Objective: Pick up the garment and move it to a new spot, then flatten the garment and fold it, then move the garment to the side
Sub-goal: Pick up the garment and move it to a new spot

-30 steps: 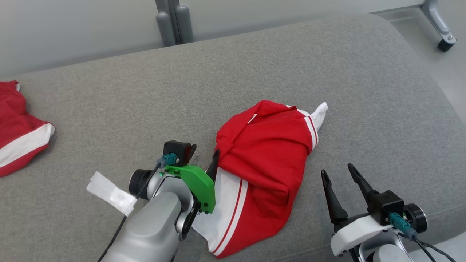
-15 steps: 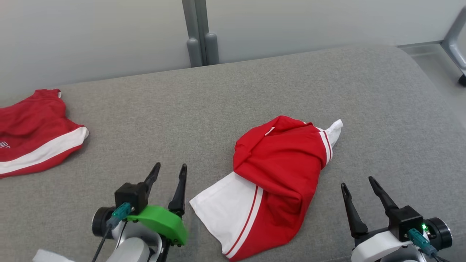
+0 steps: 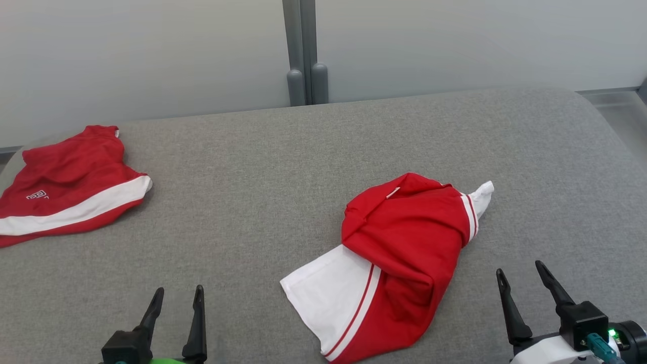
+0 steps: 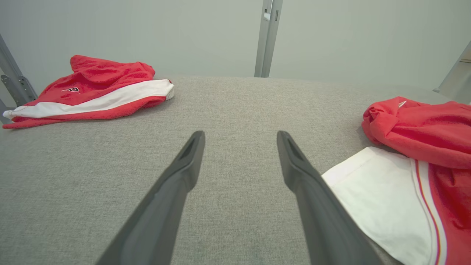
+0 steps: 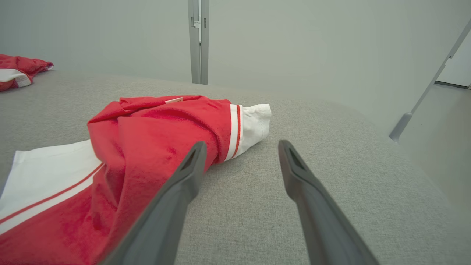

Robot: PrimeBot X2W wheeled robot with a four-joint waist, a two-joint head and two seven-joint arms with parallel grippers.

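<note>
At five o'clock on the worktop (image 3: 252, 151), the crumpled garment (image 3: 404, 237) looks light, soft, floppy; I'd pinch its white hem (image 3: 323, 293). Both my left fingers (image 3: 197, 318) and right fingers (image 3: 509, 303) gape, empty.

My head camera looks down from above, both wrist cameras skim low facing far, all sharing the red-and-white garment (image 3: 409, 237).

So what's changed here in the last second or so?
The left gripper has pulled back from the left edge of the red-and-white garment, open and empty. The view shifted too. The garment keeps its crumpled shape, the right gripper stays open beside it, and the other red garment lies untouched.
</note>
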